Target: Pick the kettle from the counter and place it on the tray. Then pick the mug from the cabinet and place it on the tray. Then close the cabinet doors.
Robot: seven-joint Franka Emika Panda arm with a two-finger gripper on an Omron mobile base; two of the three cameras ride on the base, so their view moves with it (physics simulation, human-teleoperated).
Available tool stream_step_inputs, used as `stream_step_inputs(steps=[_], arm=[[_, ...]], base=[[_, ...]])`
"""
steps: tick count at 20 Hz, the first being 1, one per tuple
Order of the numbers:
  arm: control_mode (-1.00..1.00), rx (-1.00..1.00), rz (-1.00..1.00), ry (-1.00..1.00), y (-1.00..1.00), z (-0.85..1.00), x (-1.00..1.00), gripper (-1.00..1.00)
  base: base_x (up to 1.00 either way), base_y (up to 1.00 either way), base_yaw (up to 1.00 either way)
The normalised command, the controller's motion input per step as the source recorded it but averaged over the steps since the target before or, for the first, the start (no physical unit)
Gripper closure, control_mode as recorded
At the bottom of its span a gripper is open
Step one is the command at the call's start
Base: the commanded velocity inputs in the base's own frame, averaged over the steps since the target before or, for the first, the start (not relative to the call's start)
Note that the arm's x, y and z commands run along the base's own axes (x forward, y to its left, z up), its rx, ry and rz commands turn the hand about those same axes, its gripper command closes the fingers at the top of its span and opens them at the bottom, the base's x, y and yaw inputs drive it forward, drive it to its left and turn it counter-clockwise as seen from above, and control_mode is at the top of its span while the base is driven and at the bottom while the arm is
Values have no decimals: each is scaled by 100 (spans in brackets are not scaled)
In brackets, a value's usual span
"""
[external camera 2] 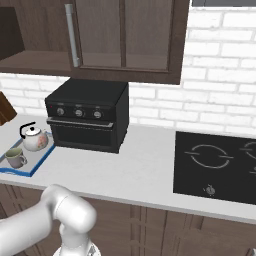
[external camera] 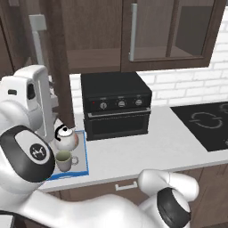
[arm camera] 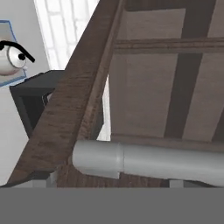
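Already the tray (external camera: 83,165) on the counter (external camera: 147,149) holds both the kettle (external camera: 66,138) and the mug (external camera: 64,160), beside the black oven (external camera: 116,105).
From the left base camera, one cabinet door (external camera: 57,67) stands swung out over the tray while the other door (external camera: 171,33) lies shut; the right base camera gives the tray's contents unobstructed. Seen from the hand, a grey bar handle (arm camera: 148,159) sits close against a door frame; whether the gripper is spread or pressed together cannot be told.
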Motion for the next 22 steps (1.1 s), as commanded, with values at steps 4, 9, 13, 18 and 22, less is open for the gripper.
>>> stream_step_inputs(steps=[4,9,13,18,22], arm=[[-100,0,-6,8,-57,-16,63,-100],[-100,0,-5,6,-57,-19,68,-100],[-100,0,-4,1,-58,-20,71,-100],[-100,0,-3,6,-58,-14,74,-100],[-100,0,-1,10,-49,-5,78,-100]], base=[[0,0,0],[0,0,0],[0,0,0],[0,0,0],[0,0,0]])
